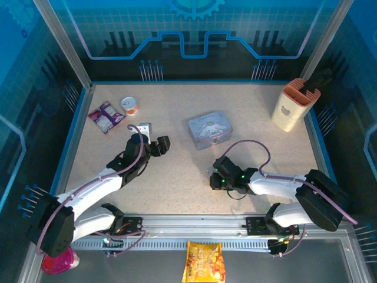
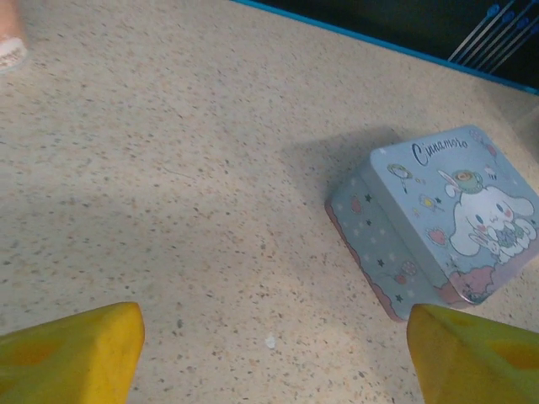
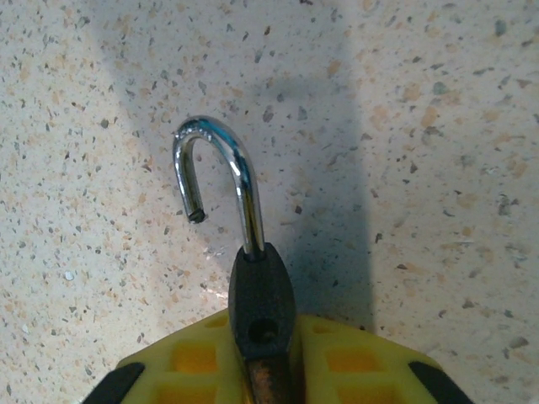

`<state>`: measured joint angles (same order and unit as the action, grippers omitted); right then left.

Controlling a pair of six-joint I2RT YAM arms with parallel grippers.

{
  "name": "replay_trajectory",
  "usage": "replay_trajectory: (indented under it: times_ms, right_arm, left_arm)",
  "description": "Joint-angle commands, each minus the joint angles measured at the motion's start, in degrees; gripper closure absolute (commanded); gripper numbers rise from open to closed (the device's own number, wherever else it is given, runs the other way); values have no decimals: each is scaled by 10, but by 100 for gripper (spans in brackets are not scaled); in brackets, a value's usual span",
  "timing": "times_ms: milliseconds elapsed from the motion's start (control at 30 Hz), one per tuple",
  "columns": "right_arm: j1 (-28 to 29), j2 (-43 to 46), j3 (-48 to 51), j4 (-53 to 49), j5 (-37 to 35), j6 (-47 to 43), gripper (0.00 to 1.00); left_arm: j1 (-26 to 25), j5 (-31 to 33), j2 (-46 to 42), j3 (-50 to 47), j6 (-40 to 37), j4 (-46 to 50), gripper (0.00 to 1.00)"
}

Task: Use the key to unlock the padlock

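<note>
**Padlock clamped, shackle open**

R fingers (image 3: 194,362) pinch the padlock (image 3: 263,303) body; shackle (image 3: 221,164) juts past the tips, 1 end free, over the counter (image 3: 438,126). L fingers (image 2: 76,349) spread wide, empty; tin box (image 2: 438,227) just ahead of 1 tip.

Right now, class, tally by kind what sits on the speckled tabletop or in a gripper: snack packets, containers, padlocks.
Snack packets: 1, the purple packet
Containers: 3, the tin box, the small cup, the peach holder
Padlocks: 1, the padlock, shackle open, held in the right gripper
Total: 5
</note>
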<state>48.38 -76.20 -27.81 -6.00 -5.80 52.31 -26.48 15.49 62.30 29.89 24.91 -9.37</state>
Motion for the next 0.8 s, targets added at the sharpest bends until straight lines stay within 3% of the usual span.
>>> replay_trajectory:
  times_ms: [0, 200, 367, 633, 767]
  right_arm:
    - [6, -11, -8, -17, -4, -10, 77]
    - [6, 25, -14, -57, -30, -21, 48]
    - [4, 83, -14, -99, -64, -33, 31]
    - [-5, 144, -45, -169, -84, -58, 22]
    - [-28, 195, -90, -244, -114, -89, 15]
  left_arm:
    - [19, 25, -18, -17, -1, -10, 17]
    - [35, 49, -61, -46, 8, -18, 17]
    - [40, 81, -90, -54, 4, -8, 13]
    - [46, 145, -112, -49, 6, 17, 9]
    - [48, 225, -125, -32, 16, 45, 5]
